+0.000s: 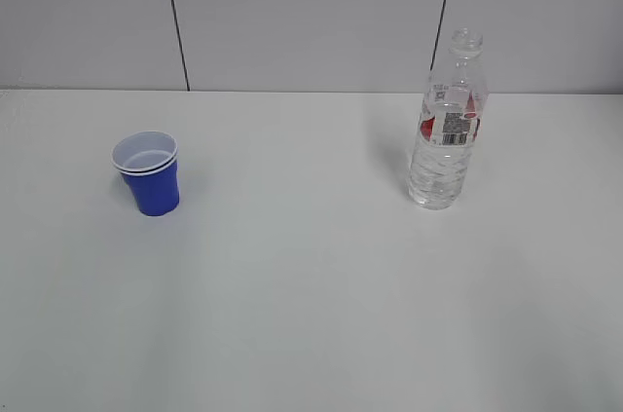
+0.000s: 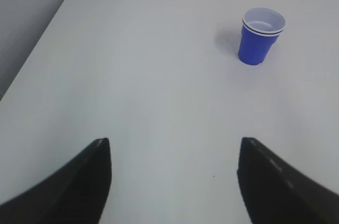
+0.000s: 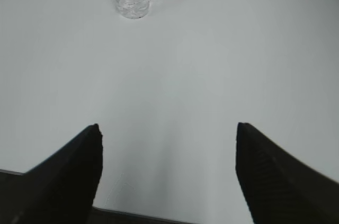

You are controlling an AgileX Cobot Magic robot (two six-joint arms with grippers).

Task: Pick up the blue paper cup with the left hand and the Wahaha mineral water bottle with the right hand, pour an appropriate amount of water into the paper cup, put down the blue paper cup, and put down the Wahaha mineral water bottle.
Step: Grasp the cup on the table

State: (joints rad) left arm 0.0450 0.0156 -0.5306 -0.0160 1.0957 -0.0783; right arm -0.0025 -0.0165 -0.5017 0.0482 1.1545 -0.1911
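White desk under me, grey panels behind. Both my jaws stand released, holding nothing. The blue paper cup stands upright ahead and right of my left jaws; the Wahaha mineral water bottle stands upright, ahead and left of my right jaws, well apart.

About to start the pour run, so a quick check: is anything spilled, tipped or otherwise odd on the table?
Nothing stands out. The cup and the bottle both stand upright and well apart on a dry table. The bottle has no cap. Both grippers, left and right, are open and clear of them.
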